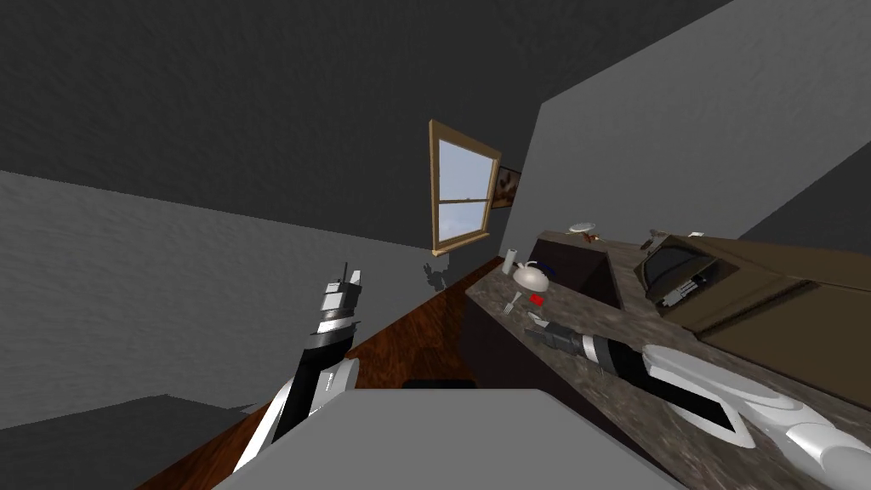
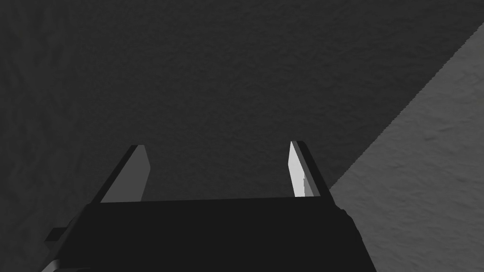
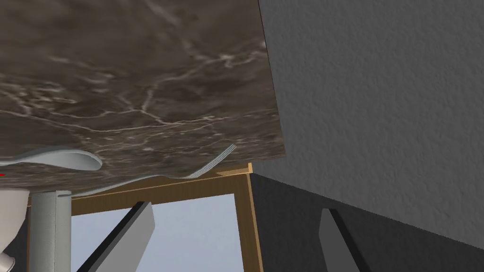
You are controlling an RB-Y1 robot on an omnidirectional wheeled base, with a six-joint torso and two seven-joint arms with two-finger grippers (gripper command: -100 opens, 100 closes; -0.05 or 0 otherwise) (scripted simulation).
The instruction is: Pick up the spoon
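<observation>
Right gripper (image 3: 238, 208) low over counter (image 3: 142, 71), fingers (image 3: 137, 231) spread wide, nothing between them. Spoon (image 3: 56, 159) flat on counter ahead of gripper, off to one side, outside one finger's line, untouched. Fork (image 3: 215, 163) also ahead, within span of fingers, near counter's far edge. White cylinder (image 3: 49, 226) and pale kettle (image 3: 9, 212) beyond spoon, on same side. Left gripper (image 1: 347, 279) raised, well apart from counter, fingers wide, empty.

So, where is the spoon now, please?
In the right wrist view, the spoon lies on the counter ahead of the right claw, beside the fork.
</observation>
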